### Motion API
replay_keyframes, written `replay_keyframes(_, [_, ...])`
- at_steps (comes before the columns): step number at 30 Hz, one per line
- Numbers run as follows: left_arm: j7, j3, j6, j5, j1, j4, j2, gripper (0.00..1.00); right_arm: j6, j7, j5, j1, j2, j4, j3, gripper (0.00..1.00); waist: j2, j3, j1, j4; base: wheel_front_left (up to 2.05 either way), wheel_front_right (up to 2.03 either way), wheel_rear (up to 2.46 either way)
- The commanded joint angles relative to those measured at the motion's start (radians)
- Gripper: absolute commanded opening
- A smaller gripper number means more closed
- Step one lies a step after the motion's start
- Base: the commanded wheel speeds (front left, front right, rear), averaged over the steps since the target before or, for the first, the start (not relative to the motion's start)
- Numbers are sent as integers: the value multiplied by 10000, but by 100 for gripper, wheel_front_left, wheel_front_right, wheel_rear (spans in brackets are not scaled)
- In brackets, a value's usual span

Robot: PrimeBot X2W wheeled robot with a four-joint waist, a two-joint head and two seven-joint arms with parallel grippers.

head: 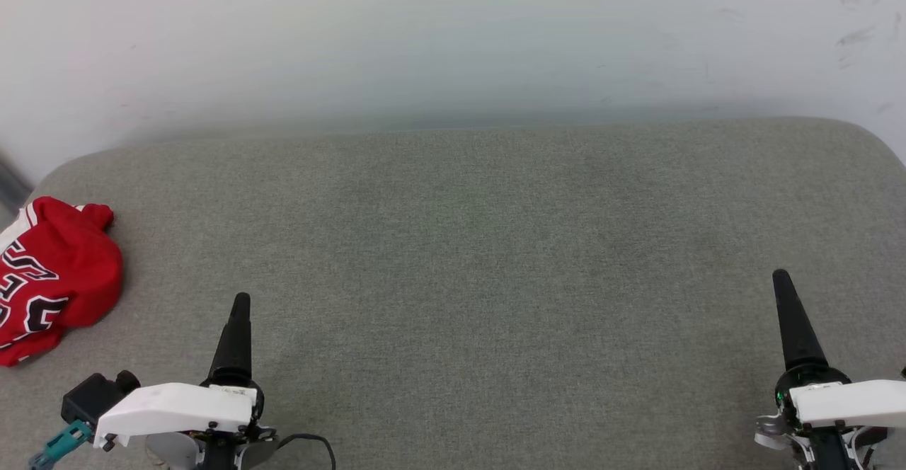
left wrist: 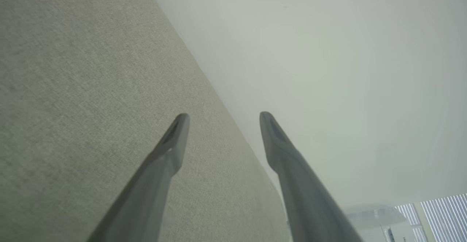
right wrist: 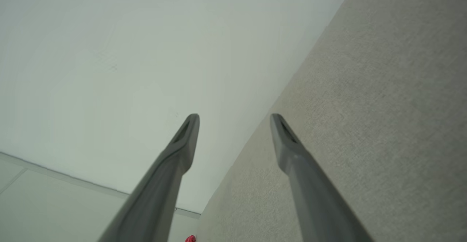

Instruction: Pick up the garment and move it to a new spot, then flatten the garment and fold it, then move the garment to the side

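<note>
The garment [head: 53, 279] is a crumpled red jersey with black, white-outlined lettering, lying in a heap at the far left edge of the grey fabric surface [head: 467, 243]. A small red patch of the garment [right wrist: 189, 239] also peeks in at the bottom of the right wrist view. My left gripper [head: 241, 304] is at the lower left, to the right of the heap and apart from it. In the left wrist view the left gripper [left wrist: 224, 115] stands open with nothing between its fingers. My right gripper [head: 781, 279] is far off at the lower right, and the right gripper [right wrist: 234, 116] is open and empty too.
A white wall [head: 453, 38] rises right behind the surface's far edge. The surface has rounded back corners at the left [head: 64, 165] and right [head: 870, 137]. Window blinds [left wrist: 437, 216] show low in the left wrist view.
</note>
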Motion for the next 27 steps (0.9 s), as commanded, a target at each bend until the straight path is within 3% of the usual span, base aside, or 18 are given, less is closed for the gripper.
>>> replay_keyframes(1, [-109, -89, 76, 444, 11, -261, 26, 100, 0, -95, -460, -78, -24, -322, 52, 100, 0, -1, 0, 3, 0, 0, 0])
replay_keyframes(18, [-713, -719, 889, 3686, 409, -553, 31, 100, 0, -700, -3844, 380, -24, -818, 600, 100, 0, -24, 0, 15, 0, 0, 0])
replay_keyframes(27, [-991, -953, 979, 4923, 537, -720, 33, 100, 0, -977, -5073, 533, -24, -972, 686, 100, 0, -27, 0, 10, 0, 0, 0])
